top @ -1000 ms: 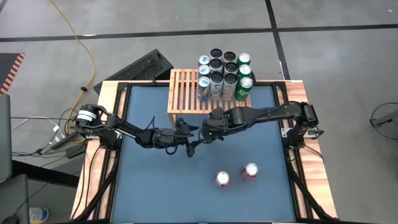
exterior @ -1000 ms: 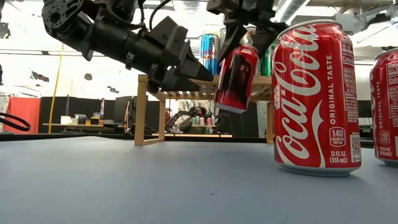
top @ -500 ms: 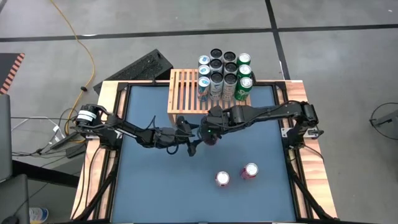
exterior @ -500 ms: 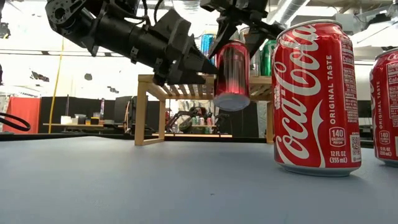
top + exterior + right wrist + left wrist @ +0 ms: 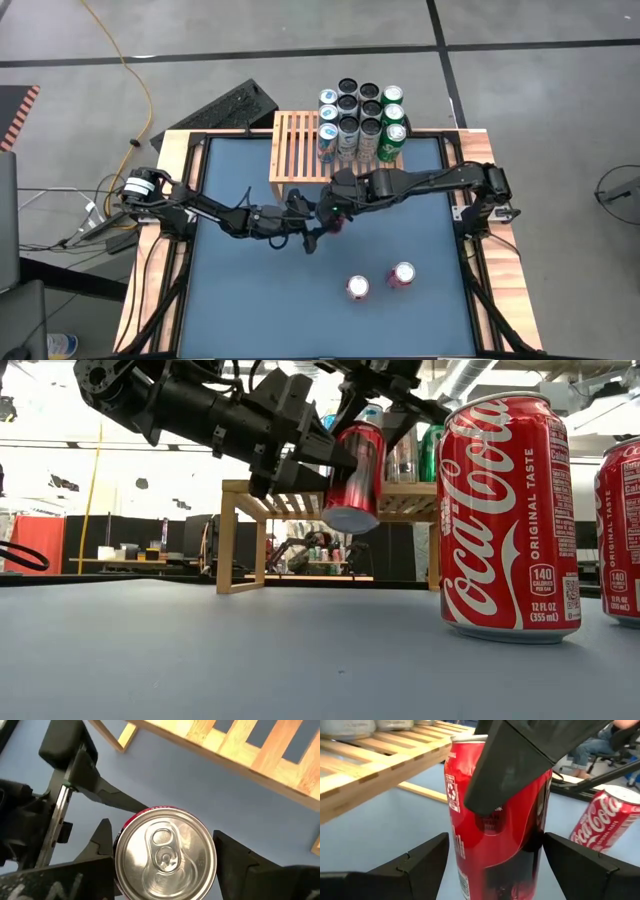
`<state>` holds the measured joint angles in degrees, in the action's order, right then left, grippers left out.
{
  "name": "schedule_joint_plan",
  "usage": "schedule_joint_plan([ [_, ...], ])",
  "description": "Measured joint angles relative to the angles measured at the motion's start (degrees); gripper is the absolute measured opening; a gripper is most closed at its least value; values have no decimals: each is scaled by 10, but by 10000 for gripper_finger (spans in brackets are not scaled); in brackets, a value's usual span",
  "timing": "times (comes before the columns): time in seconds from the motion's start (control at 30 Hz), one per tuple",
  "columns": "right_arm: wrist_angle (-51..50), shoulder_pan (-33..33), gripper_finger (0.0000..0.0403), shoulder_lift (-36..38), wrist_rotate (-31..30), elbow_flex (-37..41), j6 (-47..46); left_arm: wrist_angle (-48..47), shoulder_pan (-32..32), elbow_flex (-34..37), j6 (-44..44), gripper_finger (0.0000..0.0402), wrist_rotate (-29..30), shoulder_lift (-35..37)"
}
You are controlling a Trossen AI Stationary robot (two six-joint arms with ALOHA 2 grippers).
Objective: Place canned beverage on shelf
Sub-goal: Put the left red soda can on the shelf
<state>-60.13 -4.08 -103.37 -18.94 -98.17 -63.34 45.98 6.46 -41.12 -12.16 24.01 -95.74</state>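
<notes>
Red can point(image 5: 353, 475) pinched in right hand point(image 5: 162, 852), above table; left hand point(image 5: 495, 865) spread beside it.

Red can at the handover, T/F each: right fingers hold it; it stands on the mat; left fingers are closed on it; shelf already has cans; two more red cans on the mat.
1. The right gripper holds the red can. True.
2. The can stands on the mat. False: it hangs tilted in the air.
3. The left gripper is closed on it. False: its fingers stand open on either side.
4. The shelf holds cans. True.
5. Two Coca-Cola cans stand on the mat. True.
</notes>
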Motion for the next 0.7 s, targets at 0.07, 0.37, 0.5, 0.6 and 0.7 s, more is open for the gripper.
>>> schedule_joint_plan([
  [0.07,10,0,187,0,-4,0,-1,3,0,0,6,309,7,0],
  [0.37,36,2,186,0,-7,1,1,8,0,-2,5,309,29,0],
  [0.5,36,2,186,0,-7,1,-3,9,0,-2,-9,309,28,0],
  [0.6,37,2,194,0,-7,1,6,8,0,-3,-12,302,28,0],
  [0.7,39,-1,213,0,-7,1,29,8,1,-3,-16,286,21,0],
])
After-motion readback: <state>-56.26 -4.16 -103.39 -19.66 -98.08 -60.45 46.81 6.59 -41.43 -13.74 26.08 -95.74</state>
